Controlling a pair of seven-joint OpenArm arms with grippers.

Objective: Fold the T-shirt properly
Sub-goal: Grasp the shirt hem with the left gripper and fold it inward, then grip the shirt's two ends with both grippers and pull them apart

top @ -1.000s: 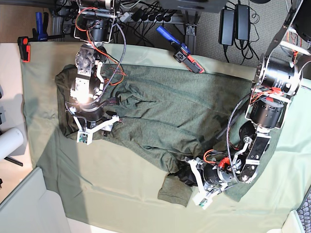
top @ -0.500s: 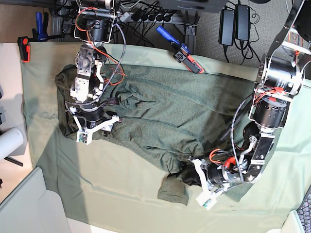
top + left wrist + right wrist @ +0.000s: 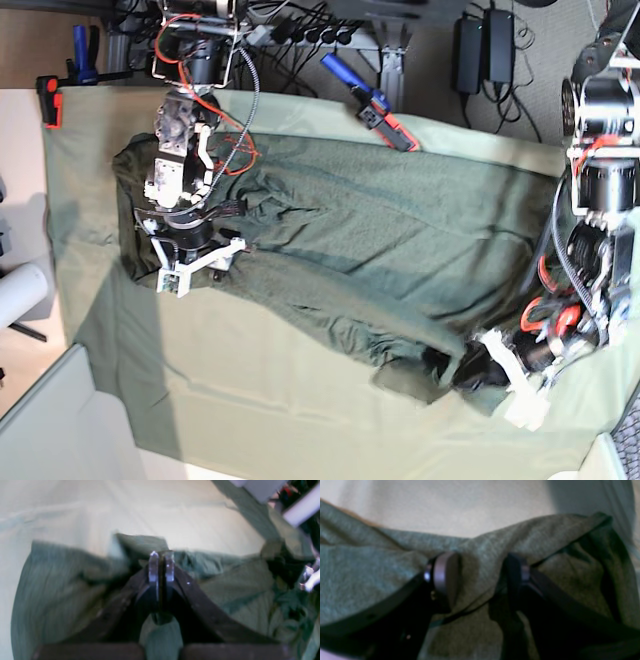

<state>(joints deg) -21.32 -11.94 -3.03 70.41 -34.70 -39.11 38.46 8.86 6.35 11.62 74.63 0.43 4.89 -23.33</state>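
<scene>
You're pinching T-shirt (image 3: 380,240) hem in left gripper (image 3: 161,566) near bench (image 3: 250,410) corner | right gripper (image 3: 480,572) gaping astride cloth, readying grip.

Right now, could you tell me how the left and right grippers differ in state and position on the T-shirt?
The left gripper has its jaws pressed shut, pinching the T-shirt; the right gripper has its jaws apart, with a fold of fabric between them. In the base view the left gripper sits at the shirt's lower right end, the right gripper at its left end. Both are raised above the table.
</scene>
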